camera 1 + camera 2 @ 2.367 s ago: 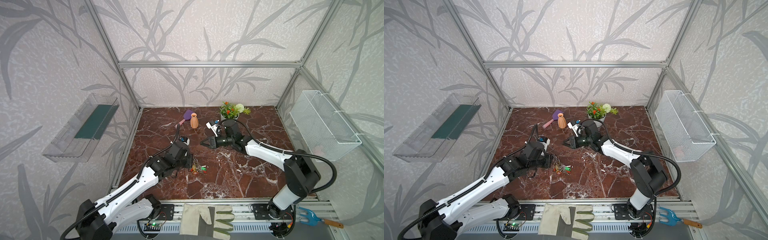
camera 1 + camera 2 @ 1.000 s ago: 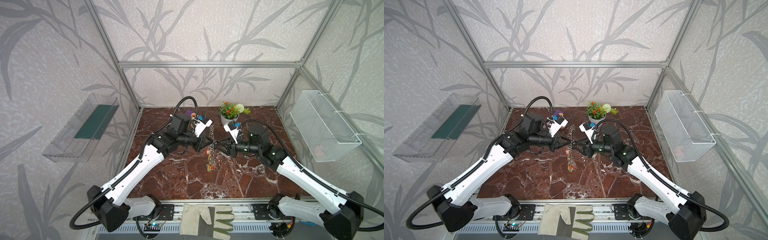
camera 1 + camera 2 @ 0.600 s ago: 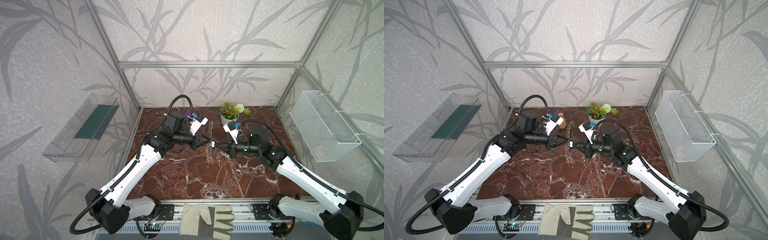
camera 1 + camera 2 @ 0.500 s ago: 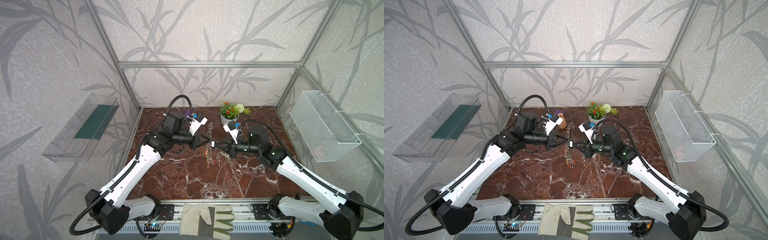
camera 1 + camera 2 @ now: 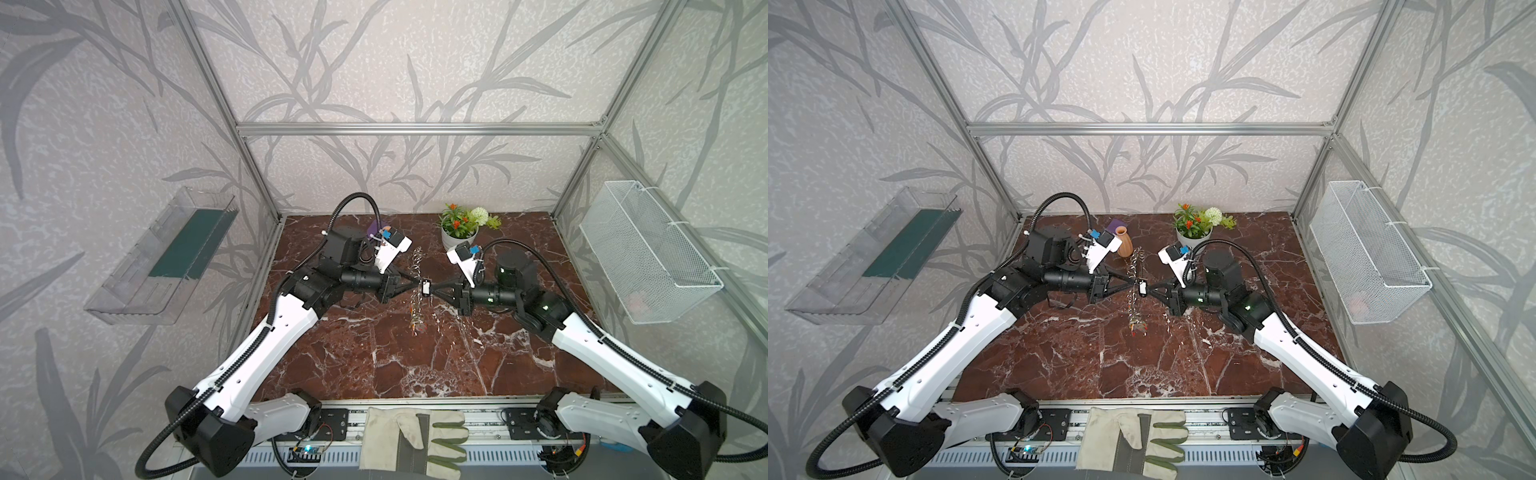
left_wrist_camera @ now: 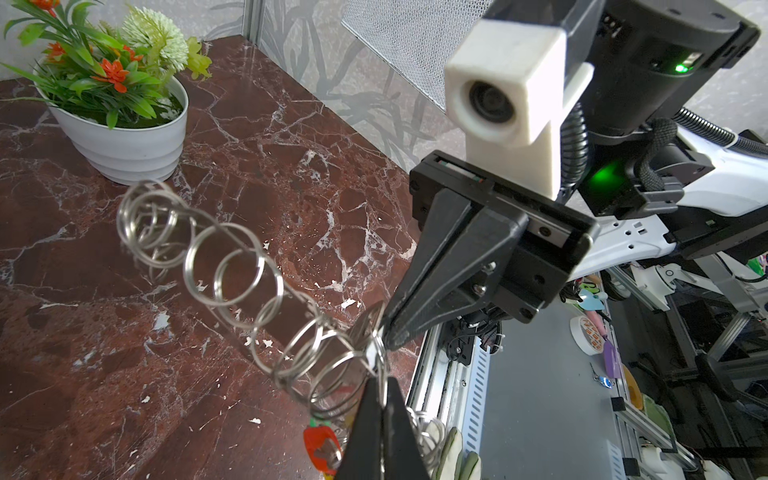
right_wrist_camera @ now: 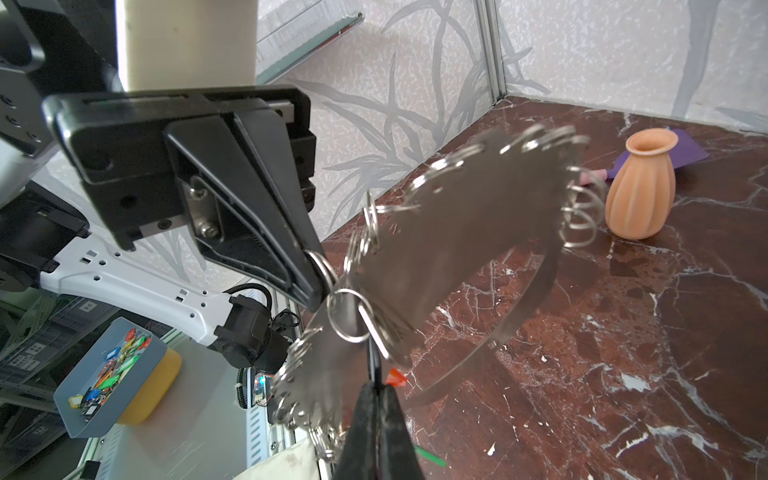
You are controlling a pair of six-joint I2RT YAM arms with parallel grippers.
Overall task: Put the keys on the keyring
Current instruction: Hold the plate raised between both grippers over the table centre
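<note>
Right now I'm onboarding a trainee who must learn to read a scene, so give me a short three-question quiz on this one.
1. True or false: the keyring lies flat on the table.
2. What does the right tool pinch? A) an orange vase B) a whitish key tag C) a work glove
3. Fill in: the left tool is ___ on a small split ring at the keyring's edge.

Key: 1 false, it hangs in the air between both tools; 2 B; 3 shut.
</note>
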